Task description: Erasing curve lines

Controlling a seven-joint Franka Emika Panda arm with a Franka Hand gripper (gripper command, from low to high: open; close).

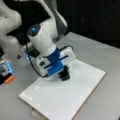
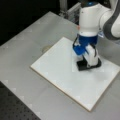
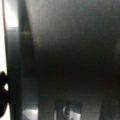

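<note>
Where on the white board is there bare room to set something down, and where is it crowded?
Free: the white board from the eraser block out to its left and bottom edges in a front view, and the grey table beyond. Crowded: around the gripper, low on the block. No curve lines show.

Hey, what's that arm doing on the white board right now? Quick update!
Gripper down on white board, holding black eraser flat against it. No curve lines visible on the board. Nothing in the way.

I see my gripper (image 1: 65, 74) low over the white board (image 1: 75, 100), a black eraser block (image 1: 65, 75) touching its surface. No line shows there.
</note>
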